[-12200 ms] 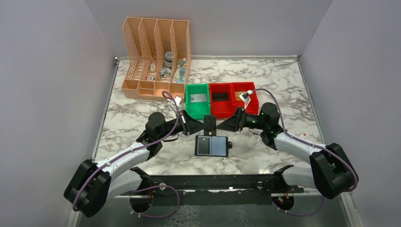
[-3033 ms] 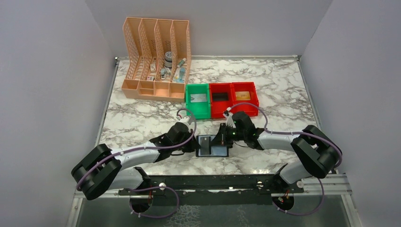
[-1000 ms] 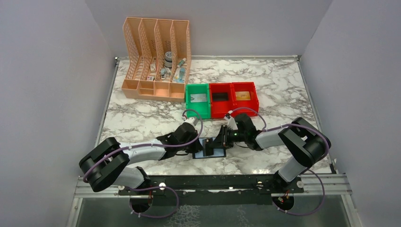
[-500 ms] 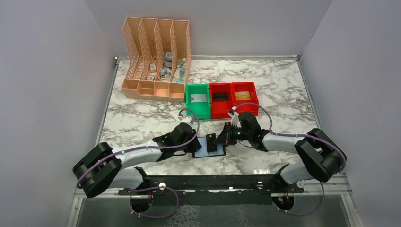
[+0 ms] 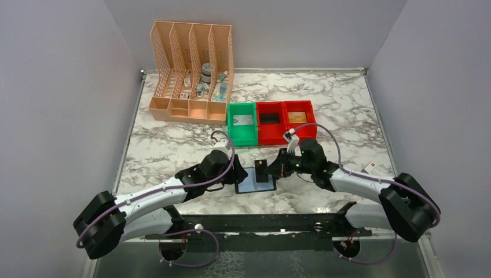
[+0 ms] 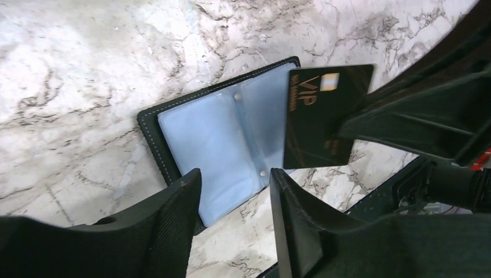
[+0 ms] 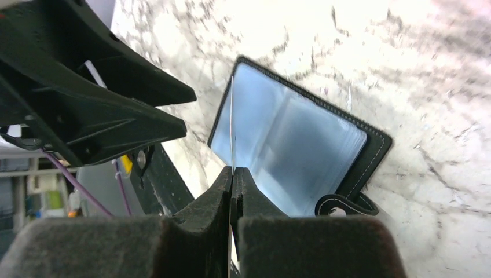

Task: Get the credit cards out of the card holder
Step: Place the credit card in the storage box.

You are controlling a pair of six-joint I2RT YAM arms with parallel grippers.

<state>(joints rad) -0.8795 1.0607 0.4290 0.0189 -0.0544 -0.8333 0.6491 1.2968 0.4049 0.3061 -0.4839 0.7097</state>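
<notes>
Your right hand [image 7: 232,174] pinches a black card [image 6: 321,116] over the open wallet [image 6: 208,133]; left hand [image 6: 234,176] loose. The green bin [image 5: 231,124] holds a blurry pale card [image 5: 244,120].

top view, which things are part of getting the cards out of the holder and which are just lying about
job:
card holder, lying open
black vip card, pinched in the right fingers
left fingers, open by the holder

lying about:
peach file organizer
green bin
two red bins

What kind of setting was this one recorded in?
Probably a lab test booth, dressed like a desk: plain grey walls box in a marble-pattern table, with a peach file organizer and small coloured bins.
</notes>
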